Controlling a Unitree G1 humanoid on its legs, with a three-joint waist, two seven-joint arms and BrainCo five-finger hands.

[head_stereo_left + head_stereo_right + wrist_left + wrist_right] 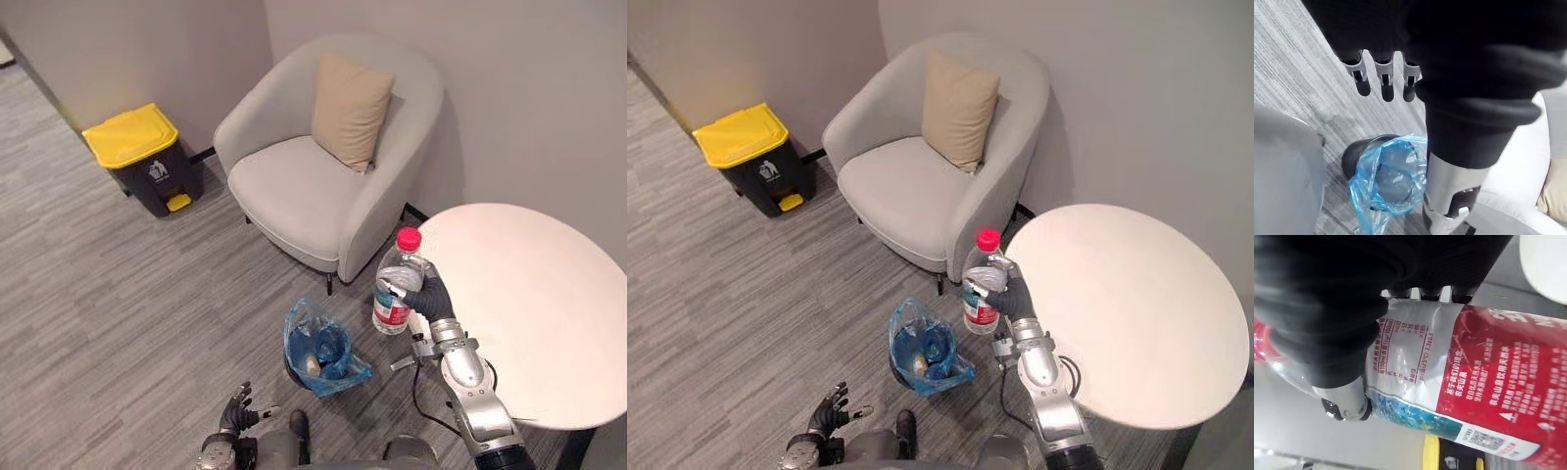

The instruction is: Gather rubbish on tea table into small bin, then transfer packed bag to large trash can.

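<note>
Clamping a clear water bottle [400, 257] with a red cap and a red-and-white label, the right hand [431, 297] holds it upright at centre right, beside the round white table [549, 323]. The blue-bagged small bin [293, 335] stands lower left of it. The left hand [236, 415] is at bottom left, fingers spread.

Soft, even room light. Armchair [313, 196] casts faint shadow on wall [509, 98] behind. White tabletop [529, 294] brightest surface.

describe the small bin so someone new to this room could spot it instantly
Find the grey armchair; on the floor before it, beside the round white table, stands the small bin. It is dark and lined with a blue bag, unlike the bigger yellow-lidded trash can by the wall.
</note>
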